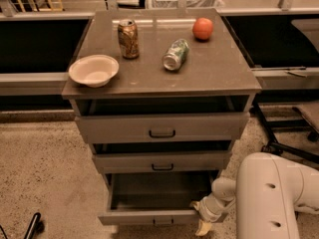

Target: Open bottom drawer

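Two cans [128,39] [176,55], bowl [93,70], orange [203,28] above; hand [200,217] perhaps against bottom drawer [144,216].

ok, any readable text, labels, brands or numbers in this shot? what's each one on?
No text can be read.
upright can: printed label, too blurred to read.
lying can: green and white label, too blurred to read.
bowl, orange: no text seen.
bottom drawer, pulled out: no text on its front.
gripper, at the right end of that drawer's front: no markings seen.
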`<action>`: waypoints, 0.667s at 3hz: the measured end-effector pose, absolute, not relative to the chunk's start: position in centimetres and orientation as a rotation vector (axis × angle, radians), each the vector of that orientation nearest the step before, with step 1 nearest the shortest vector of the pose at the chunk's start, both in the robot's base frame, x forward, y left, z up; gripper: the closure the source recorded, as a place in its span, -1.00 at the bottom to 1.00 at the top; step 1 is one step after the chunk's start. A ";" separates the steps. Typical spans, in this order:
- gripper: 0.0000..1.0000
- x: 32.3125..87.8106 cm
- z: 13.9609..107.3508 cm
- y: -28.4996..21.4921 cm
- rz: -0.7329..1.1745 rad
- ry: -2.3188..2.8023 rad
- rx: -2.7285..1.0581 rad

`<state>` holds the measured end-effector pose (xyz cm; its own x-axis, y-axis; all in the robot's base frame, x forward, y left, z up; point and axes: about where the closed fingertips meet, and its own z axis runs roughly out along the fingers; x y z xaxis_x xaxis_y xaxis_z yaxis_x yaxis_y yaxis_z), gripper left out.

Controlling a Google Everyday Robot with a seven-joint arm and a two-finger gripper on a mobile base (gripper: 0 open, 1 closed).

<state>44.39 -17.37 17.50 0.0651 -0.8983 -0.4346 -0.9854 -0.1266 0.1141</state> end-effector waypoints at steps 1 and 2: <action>-0.32 40.5 19.5 -17.2 0.602 1.909 -2.145; -0.32 37.4 21.8 -16.7 0.601 1.883 -2.174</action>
<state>37.36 -16.69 21.84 0.1040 -0.8975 -0.4286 -0.9799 -0.1661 0.1100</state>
